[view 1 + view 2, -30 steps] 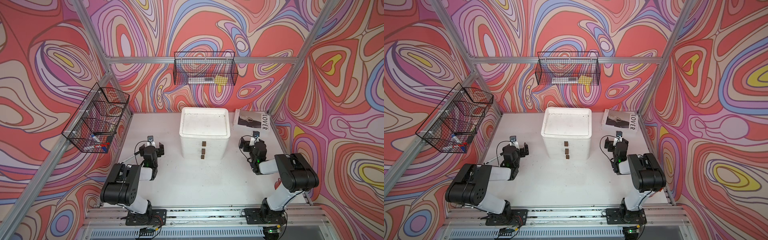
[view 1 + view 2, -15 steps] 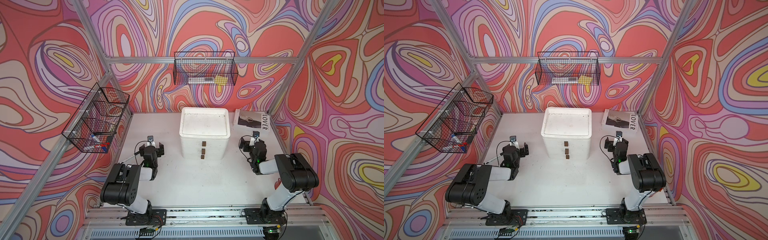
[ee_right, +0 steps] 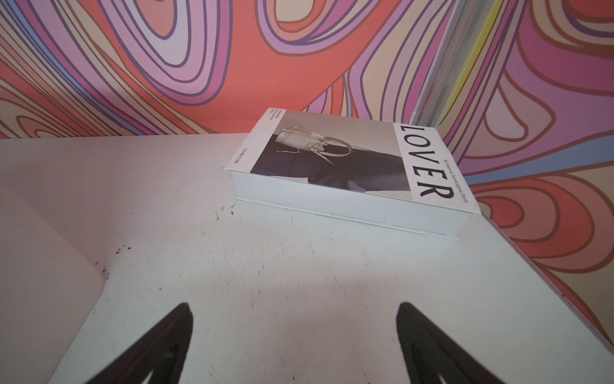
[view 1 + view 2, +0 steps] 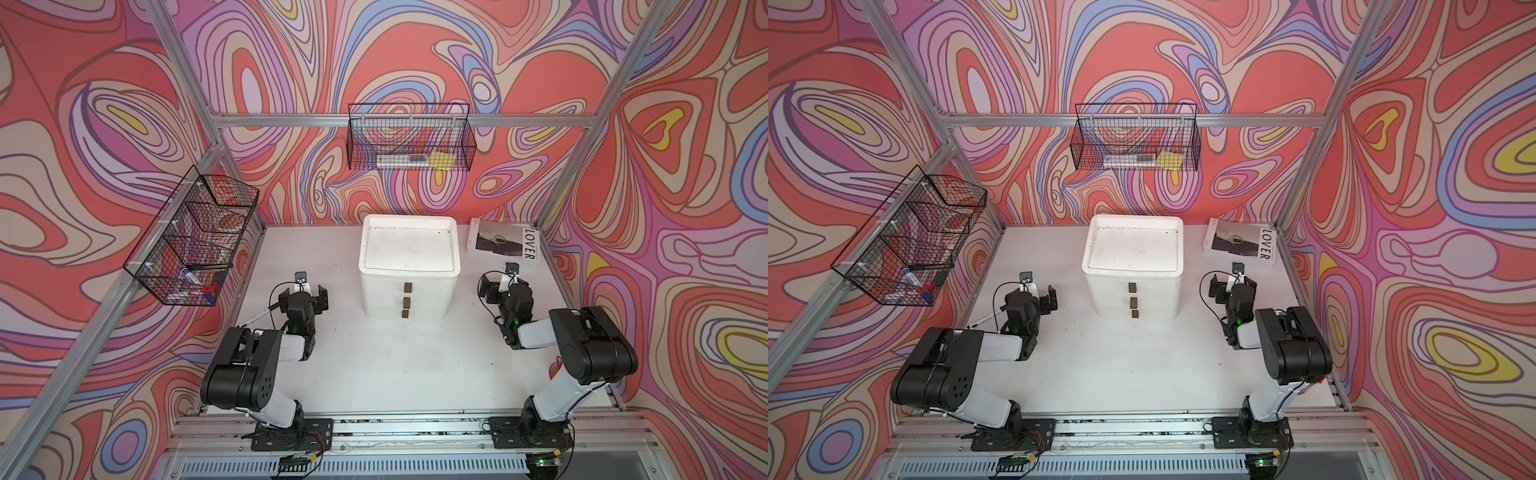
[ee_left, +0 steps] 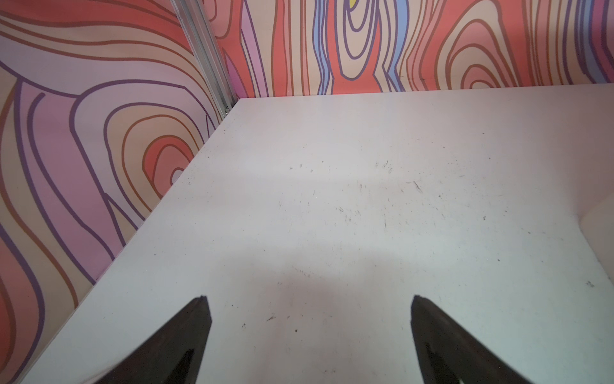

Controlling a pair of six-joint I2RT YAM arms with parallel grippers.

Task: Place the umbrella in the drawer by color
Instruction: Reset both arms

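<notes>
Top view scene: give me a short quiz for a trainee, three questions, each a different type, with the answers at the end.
1. True or false: the fingers of the left gripper are clamped on an object.
2. Multiple choice: how many brown handles show on the front of the white drawer unit? A) two B) three C) four
3. Fill in the blank: the large word printed on the cover of the book is ____.

Key: 1) false, the fingers stand apart with nothing between them. 2) B. 3) LOVER.
</notes>
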